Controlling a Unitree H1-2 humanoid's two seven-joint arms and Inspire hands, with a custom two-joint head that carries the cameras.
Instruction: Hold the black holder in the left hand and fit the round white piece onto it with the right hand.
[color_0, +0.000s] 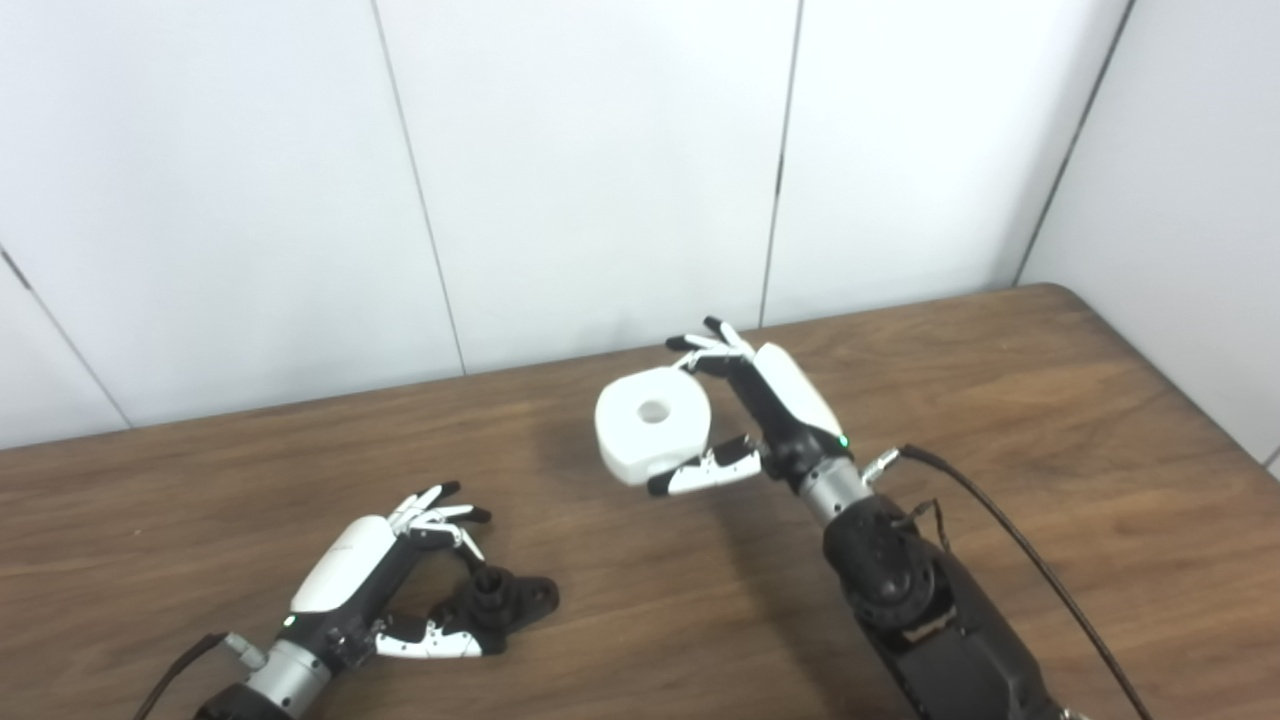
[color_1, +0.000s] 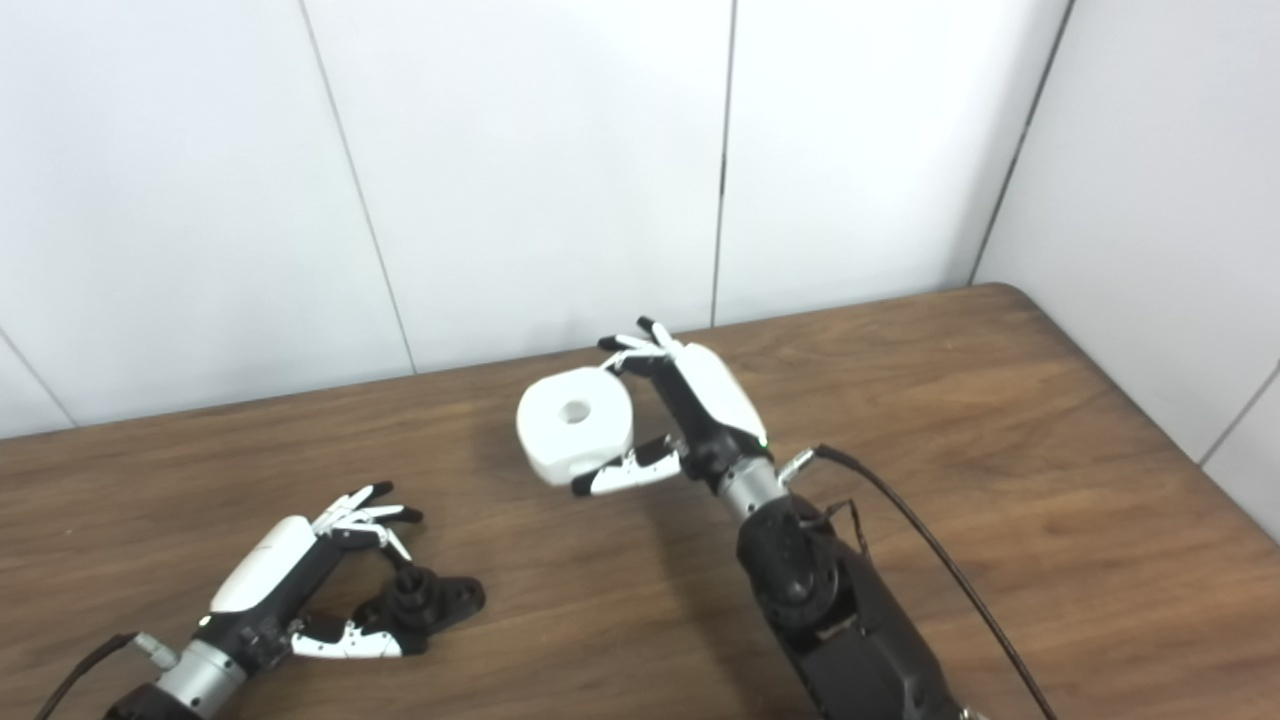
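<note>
A lab or test room, by the look of it: a plain wood-grain bench (color_0: 1050, 420) pushed into a corner of bare white wall panels (color_0: 600, 150) beyond the fingers, with a loose black cable (color_0: 1010, 530) trailing off the robot arm.

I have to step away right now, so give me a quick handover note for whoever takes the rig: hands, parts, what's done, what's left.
Left hand: low at the table, fingers and thumb around the black holder, which seems to rest on the wooden table; whether the grip is firm cannot be told.
Right hand: raised, shut on the round white piece, center hole facing up.
Done: white piece picked up.
Left: secure the holder in the left hand, bring the white piece over, and fit it on. The two parts are well apart.
</note>
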